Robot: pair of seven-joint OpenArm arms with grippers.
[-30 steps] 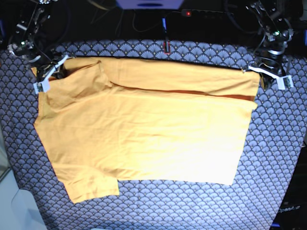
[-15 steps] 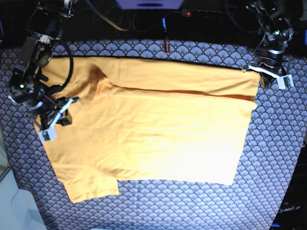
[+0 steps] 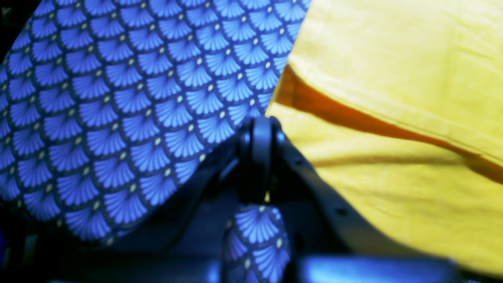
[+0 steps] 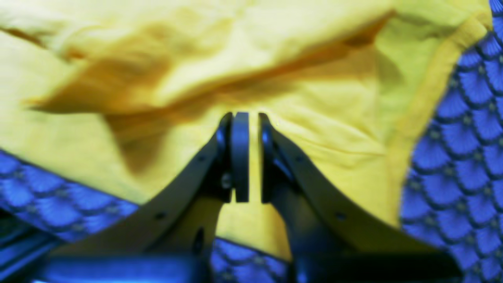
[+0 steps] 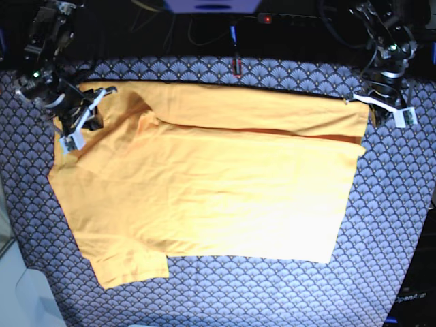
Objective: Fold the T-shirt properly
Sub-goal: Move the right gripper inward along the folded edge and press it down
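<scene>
The yellow-orange T-shirt [image 5: 204, 184] lies spread across the table, its far long edge folded over into a strip. Over its far-left shoulder sits my right gripper [image 5: 85, 117]. In the right wrist view its jaws [image 4: 249, 118] stand almost together, with only the T-shirt [image 4: 118, 137] below showing through between the pads and a fold ridge just beyond the tips. At the strip's right end is my left gripper [image 5: 385, 107]. The left wrist view shows it [image 3: 259, 131] shut, tips right at the T-shirt's [image 3: 393, 59] edge with no cloth visibly between them.
A blue-grey scallop-patterned tablecloth [image 5: 381, 225] covers the table. Behind the far edge run dark cables and a power strip with a red light [image 5: 266, 18]. A small red-and-black object [image 5: 236, 66] lies at the far edge. The table drops off at front left.
My right gripper went down along the shirt's left side, then came back up to the far-left shoulder; the cloth there has shifted and creased. The left arm has stayed put.
</scene>
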